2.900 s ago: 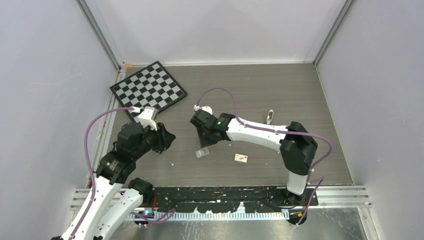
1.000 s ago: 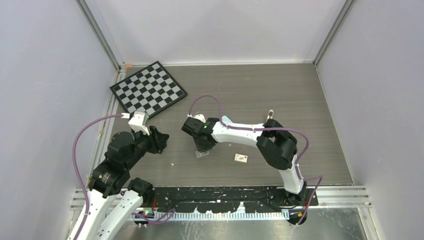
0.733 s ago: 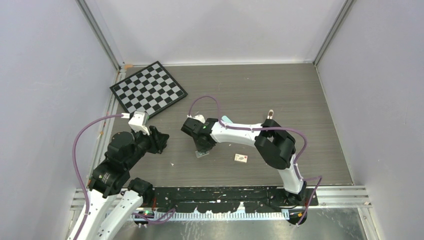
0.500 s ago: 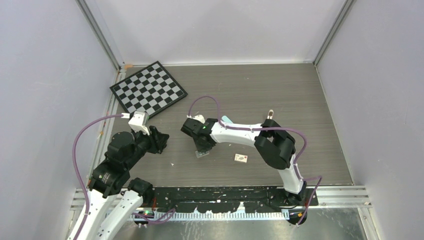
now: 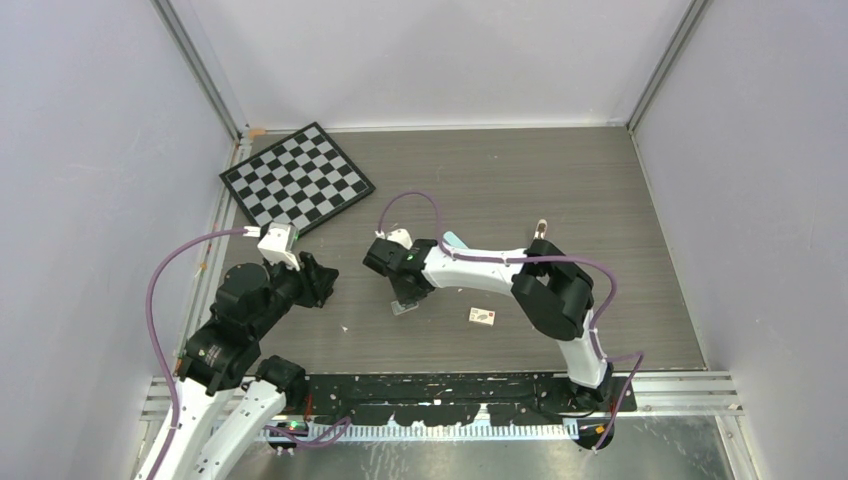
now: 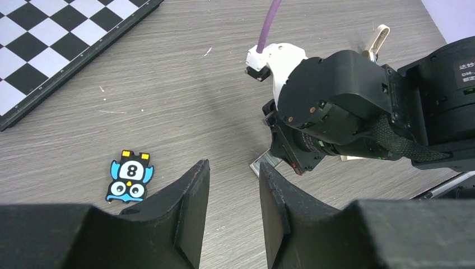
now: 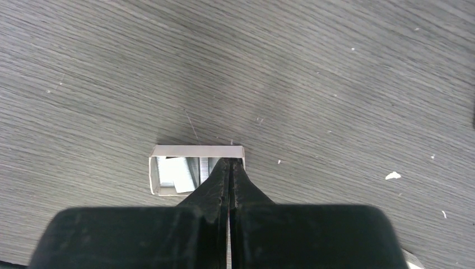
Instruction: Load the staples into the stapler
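On the grey table (image 5: pixel 600 200) the big change is in the right arm (image 5: pixel 480 265): it has come down at the middle of the overhead view. The left arm (image 5: pixel 240 310) has hardly moved and waits. The left gripper (image 6: pixel 232 168) stands partly open with nothing between its fingers. The right gripper (image 7: pixel 229 163) has just pinched fully shut. Its tips are dipped into the right end of the little open box (image 7: pixel 196 149) at the centre of its wrist view, where the staples (image 7: pixel 175 175) lie as silvery strips (whether a strip is caught between the tips I cannot tell, since they hide the spot). That looks like the pick-up being attempted, so the loading itself is not yet begun. The stapler (image 5: pixel 450 239) shows only as a pale teal sliver just above the right forearm, near the centre of the overhead view and apart from the box.
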`<state>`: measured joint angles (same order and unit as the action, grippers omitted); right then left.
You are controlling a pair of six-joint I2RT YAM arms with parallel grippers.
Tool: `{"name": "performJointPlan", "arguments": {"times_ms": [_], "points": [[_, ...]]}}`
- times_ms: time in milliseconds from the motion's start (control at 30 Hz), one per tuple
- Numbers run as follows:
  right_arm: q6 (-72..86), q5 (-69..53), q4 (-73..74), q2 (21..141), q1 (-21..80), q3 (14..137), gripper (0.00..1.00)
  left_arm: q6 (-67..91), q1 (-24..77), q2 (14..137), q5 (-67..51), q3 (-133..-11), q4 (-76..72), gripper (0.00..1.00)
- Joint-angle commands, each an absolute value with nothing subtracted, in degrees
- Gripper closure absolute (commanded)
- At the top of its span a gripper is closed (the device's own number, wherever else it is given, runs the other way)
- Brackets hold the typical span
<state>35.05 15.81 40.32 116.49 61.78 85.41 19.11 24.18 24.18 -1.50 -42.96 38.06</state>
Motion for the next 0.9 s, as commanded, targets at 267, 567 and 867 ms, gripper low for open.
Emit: {"name": "performJointPlan", "arguments": {"times_ms": [267,567,867], "points": [[36.41,17.3,33.53,104.88,60.58,79.15,0.99,18.89,23.91,24.14,-1.23,-42.54,36.83,0.6],[36.28,13.13,32.25,106.38,60.97,79.62,0.88,18.98,23.91,23.56,-0.73,-42.54,36.9,0.6],[36.03,12.23,32.09,109.28,62.6,81.58,0.77,18.93,23.91,23.27,-0.44,-42.54,36.85,0.6]]}}
